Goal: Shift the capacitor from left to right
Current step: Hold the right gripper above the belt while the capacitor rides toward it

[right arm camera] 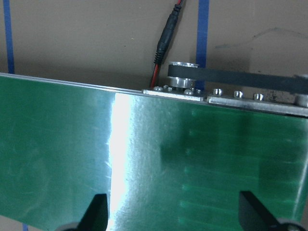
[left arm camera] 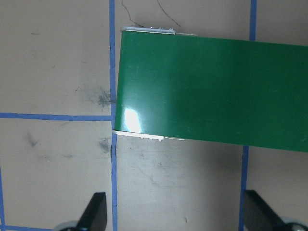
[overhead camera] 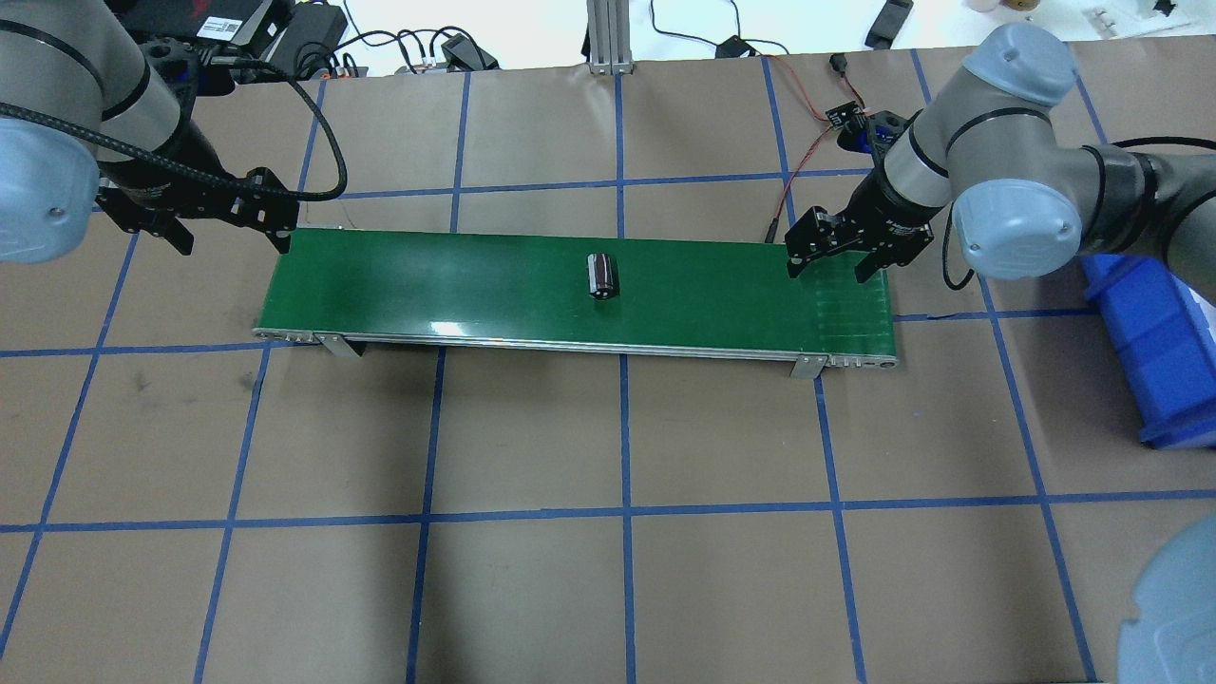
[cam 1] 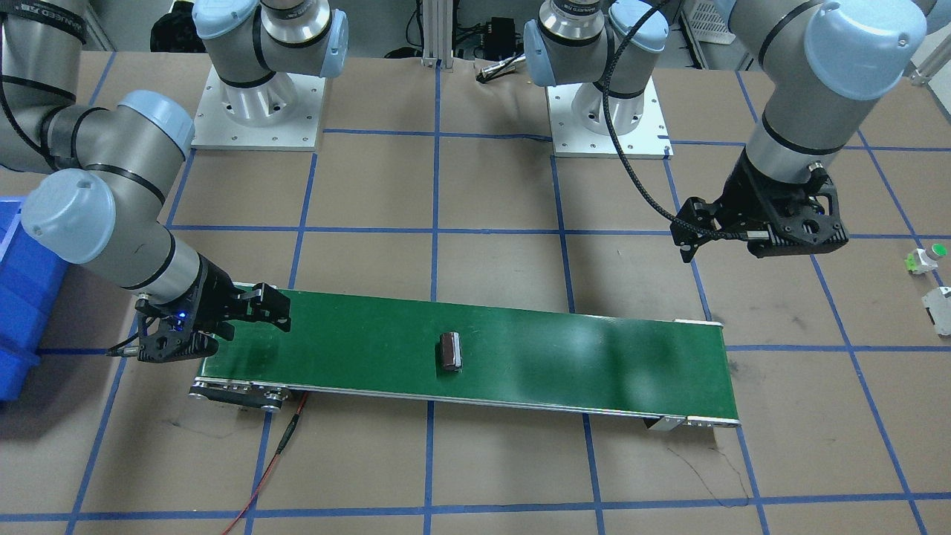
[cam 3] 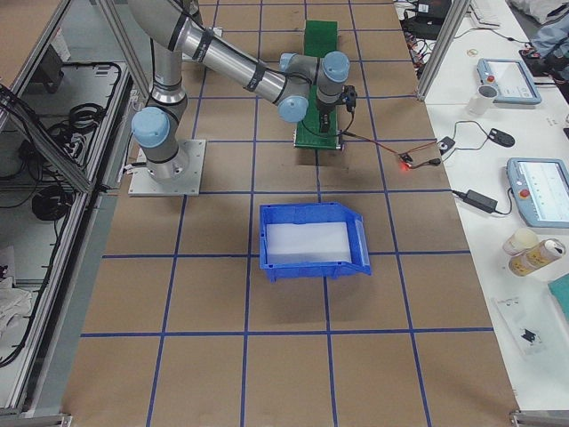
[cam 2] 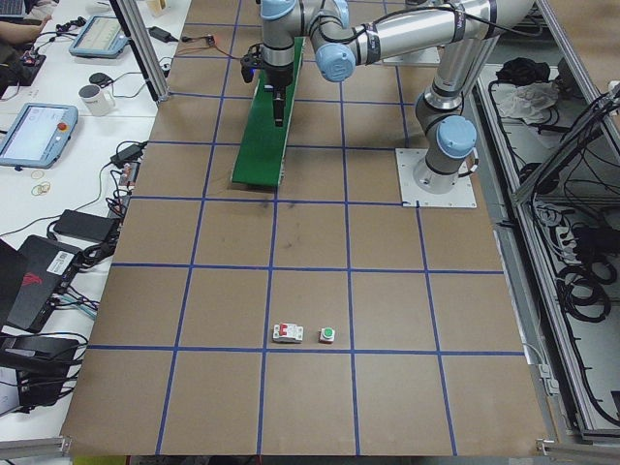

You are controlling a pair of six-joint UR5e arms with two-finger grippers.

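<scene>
The capacitor (cam 1: 450, 351), a small dark stubby block, lies on its side in the middle of the green conveyor belt (cam 1: 594, 357); it also shows in the overhead view (overhead camera: 602, 276). My left gripper (overhead camera: 231, 236) is open and empty, hovering just off the belt's left end (left arm camera: 216, 86). My right gripper (overhead camera: 831, 266) is open and empty over the belt's right end (right arm camera: 57, 144). Both grippers are well apart from the capacitor. Neither wrist view shows it.
A blue bin (overhead camera: 1149, 332) stands on the table beyond the belt's right end. A small white part with a green cap (cam 1: 925, 256) and a white-grey block (cam 1: 937, 306) lie far off past the left end. A red wire (cam 1: 267, 468) runs from the belt's motor end.
</scene>
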